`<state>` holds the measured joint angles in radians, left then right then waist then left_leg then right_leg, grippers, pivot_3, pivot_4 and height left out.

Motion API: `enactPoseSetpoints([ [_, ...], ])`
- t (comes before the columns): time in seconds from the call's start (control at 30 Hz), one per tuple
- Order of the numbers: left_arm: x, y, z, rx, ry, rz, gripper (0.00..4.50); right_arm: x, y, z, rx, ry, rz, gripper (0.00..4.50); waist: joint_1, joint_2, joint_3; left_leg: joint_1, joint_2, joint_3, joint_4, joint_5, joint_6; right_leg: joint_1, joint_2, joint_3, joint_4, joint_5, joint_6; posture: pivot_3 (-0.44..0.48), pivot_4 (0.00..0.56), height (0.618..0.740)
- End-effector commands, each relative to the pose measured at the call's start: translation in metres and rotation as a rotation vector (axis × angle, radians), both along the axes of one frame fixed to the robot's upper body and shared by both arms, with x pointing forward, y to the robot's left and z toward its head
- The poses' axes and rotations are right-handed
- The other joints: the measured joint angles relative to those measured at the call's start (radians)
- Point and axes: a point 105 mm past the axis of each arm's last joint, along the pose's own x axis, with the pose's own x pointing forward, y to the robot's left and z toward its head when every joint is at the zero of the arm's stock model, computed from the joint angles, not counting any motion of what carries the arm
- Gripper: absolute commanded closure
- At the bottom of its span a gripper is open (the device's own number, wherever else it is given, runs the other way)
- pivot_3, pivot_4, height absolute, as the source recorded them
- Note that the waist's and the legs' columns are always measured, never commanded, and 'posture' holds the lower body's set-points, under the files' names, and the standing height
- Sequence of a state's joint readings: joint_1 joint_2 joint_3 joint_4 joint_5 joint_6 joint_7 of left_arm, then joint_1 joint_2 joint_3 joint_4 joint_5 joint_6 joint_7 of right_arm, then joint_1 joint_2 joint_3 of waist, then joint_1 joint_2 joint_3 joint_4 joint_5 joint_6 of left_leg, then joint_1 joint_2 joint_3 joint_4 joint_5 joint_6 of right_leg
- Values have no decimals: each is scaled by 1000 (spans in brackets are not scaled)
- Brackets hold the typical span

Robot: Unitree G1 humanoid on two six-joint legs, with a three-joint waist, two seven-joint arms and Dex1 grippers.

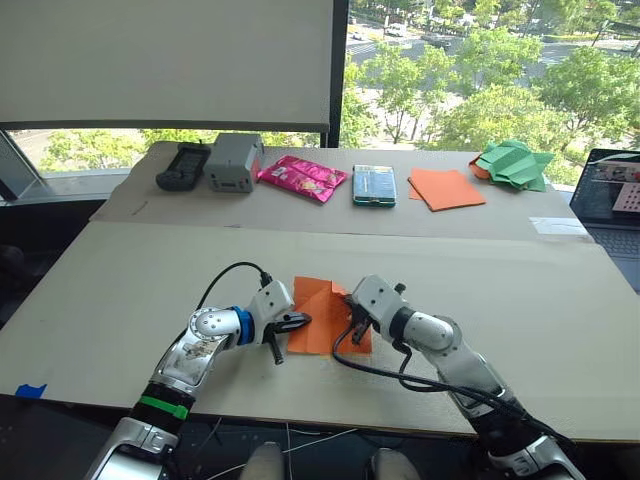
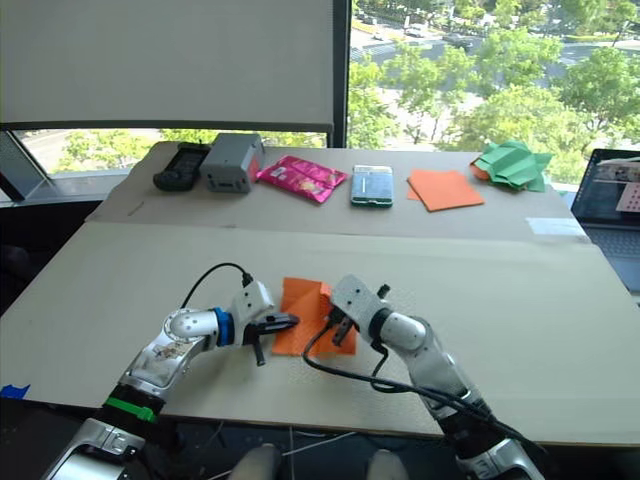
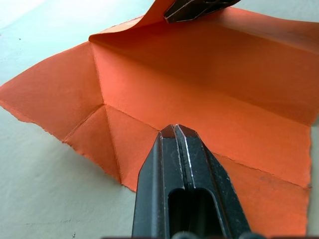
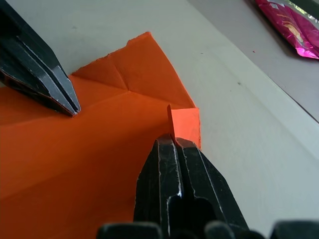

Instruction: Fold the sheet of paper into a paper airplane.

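The sheet of paper (image 1: 316, 302) is bright orange and lies creased on the near board between my two grippers. Its fold lines and a triangular flap show in the left wrist view (image 3: 199, 84). My left gripper (image 1: 300, 322) is shut, and its closed tips (image 3: 174, 130) press down on the sheet's left part. My right gripper (image 1: 354, 322) is shut on the sheet's right edge. A small corner of paper (image 4: 184, 124) stands up between its tips (image 4: 174, 142), and that side of the sheet is lifted off the board.
On the far board stand a black device (image 1: 183, 166), a grey box (image 1: 233, 161), a pink packet (image 1: 302, 178), a teal box (image 1: 374, 185), a flat stack of orange sheets (image 1: 446, 188) and green paper shapes (image 1: 513, 165). A laptop (image 1: 612, 195) sits at the right edge.
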<state>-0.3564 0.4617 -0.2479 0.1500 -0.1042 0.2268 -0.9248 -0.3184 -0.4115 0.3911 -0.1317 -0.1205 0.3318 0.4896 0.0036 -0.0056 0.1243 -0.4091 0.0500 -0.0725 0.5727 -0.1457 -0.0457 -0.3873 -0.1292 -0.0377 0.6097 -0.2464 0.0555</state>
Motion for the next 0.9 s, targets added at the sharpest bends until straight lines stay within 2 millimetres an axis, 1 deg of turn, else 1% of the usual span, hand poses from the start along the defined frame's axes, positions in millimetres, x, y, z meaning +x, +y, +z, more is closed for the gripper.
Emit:
enactPoseSetpoints([
  [0.03, -6, 3, -9, 25, 49, -5, 4500, 2, 4, 0, -47, -37, 14, 4489, -1, 0, 0, 0, 0, 0, 0, 0, 0, 0, 0, 0, 0, 0, 0, 0, 150, 702],
  [0.13, -4, 3, -3, 14, 44, -7, 4500, 1, 3, -7, -49, 6, 4, 4489, -2, 0, 0, 0, 0, 0, 0, 0, 1, 0, 0, 0, 0, 0, 0, 0, 150, 702],
  [0.23, 1, 2, 14, -12, 19, -18, 4500, 0, 1, -16, -46, 65, -11, 4489, -2, -1, 0, 0, 0, 0, 0, 2, 3, 0, 0, 0, 0, 0, 0, 0, 150, 702],
  [0.3, 8, -3, 34, -50, -6, -42, 4500, -1, 0, -20, -43, 94, -20, 4489, -3, -2, 1, 0, 0, 0, 0, 2, 2, 0, 0, 0, 0, 0, 0, 0, 150, 702],
  [0.37, 12, -8, 48, -80, -1, -63, 4500, -1, 0, -22, -48, 105, -21, 4489, -1, -4, 3, 0, 0, 0, 0, 0, 1, 0, 0, 0, 1, 0, 0, 0, 150, 702],
  [0.53, 31, -18, 63, -113, 15, -76, 4500, -2, 3, -23, -46, 116, -18, 4489, -3, -5, 3, 0, 0, 0, 0, 0, 1, 1, 0, 0, 0, 0, 0, 0, 150, 702],
  [0.67, 45, -26, 63, -106, 41, -103, 4500, -2, 6, -24, -55, 115, -12, 4489, -6, -5, 3, 0, 0, 0, 0, 5, 8, 1, 0, 0, 1, 0, 0, 0, 150, 702],
  [0.77, 52, -33, 65, -103, 55, -132, 4500, -3, 8, -24, -53, 116, -10, 4489, -12, -6, 3, 0, 0, -1, 0, 5, 8, 1, 0, 0, 1, 0, 0, 0, 150, 702],
  [0.9, 63, -40, 57, -20, 40, -154, 4500, -5, 10, -25, -70, 112, 1, 4489, -15, -7, 4, 0, 0, 0, 0, 5, 8, 1, 0, 0, 1, 0, 1, 0, 150, 702],
])
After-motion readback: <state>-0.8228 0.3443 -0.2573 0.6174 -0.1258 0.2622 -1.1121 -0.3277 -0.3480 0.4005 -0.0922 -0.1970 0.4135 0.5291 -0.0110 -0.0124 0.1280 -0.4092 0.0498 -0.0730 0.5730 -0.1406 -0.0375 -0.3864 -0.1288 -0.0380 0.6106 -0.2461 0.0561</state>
